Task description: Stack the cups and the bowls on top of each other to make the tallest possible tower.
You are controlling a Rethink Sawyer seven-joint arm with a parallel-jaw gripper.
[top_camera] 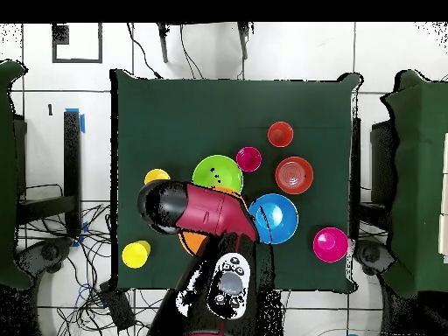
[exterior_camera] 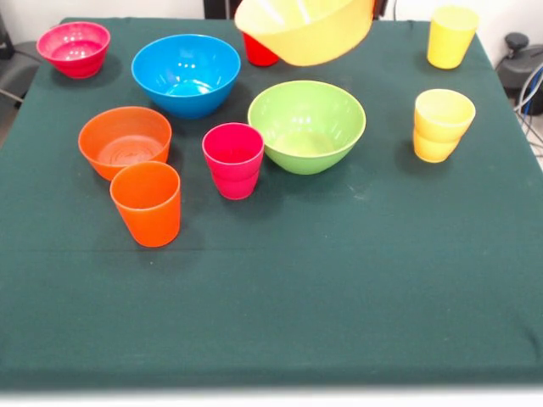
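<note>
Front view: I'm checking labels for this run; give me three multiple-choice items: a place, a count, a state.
1. What stands just left of the green bowl? A magenta cup; B blue cup; C red bowl.
2. How many bowls rest on the table? A two; B four; C six.
3. The large yellow bowl is: A flat on the table; B lifted and tilted; C inside the green bowl.
Answers: A, it stands by the green rim; B, magenta bowl, blue bowl, orange bowl and green bowl; B, it hangs askew, off the table.
</note>
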